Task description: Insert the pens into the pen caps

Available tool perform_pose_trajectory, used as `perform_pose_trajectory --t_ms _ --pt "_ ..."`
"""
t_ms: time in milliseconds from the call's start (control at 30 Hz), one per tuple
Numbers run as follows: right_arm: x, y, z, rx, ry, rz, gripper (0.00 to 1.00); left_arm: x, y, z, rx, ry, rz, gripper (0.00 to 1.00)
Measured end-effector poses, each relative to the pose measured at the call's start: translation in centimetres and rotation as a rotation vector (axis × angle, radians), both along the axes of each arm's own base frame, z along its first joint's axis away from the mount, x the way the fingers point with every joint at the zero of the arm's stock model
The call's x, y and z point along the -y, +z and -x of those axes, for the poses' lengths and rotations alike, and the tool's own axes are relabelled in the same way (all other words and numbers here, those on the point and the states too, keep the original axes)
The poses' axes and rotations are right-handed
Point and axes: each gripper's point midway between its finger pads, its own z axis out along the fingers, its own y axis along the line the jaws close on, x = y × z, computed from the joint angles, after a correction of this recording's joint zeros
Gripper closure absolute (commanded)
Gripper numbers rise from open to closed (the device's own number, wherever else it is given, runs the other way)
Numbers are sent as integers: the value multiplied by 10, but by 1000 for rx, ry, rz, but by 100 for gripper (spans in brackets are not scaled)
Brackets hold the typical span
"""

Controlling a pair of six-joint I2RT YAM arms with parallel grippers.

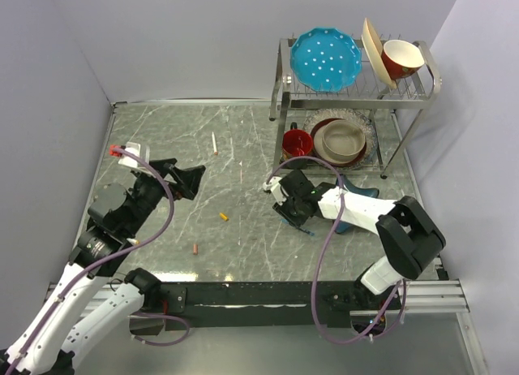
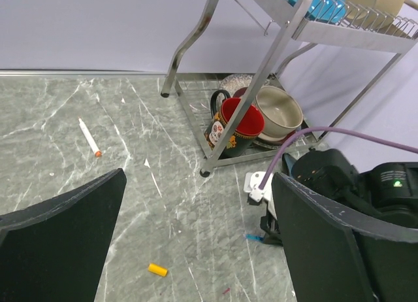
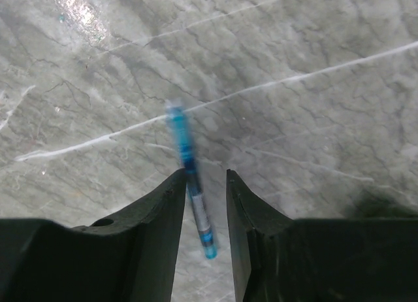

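A dark blue-teal pen lies on the marble table between the fingers of my right gripper. The jaws stand wider than the pen, which lies against the left finger. The same pen shows in the top view at my right gripper. My left gripper is open and empty at the table's left, also in its wrist view. A white pen lies far centre. A yellow-orange cap and a salmon-pink cap lie mid-table. A third cap is not visible.
A metal dish rack stands at the back right with a blue plate, bowls and a red mug. A teal object lies under the right arm. The left wall edge runs beside the left arm.
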Motion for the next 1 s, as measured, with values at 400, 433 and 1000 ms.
perform_pose_trajectory --t_ms 400,433,1000 --pt "-8 -11 1 -7 4 38 100 0 -7 -2 -46 12 23 7" --pt "-8 -11 0 -2 2 42 100 0 -12 -1 -73 15 32 9" --pt "-103 126 10 161 -113 -584 100 36 -97 23 -401 -137 243 25"
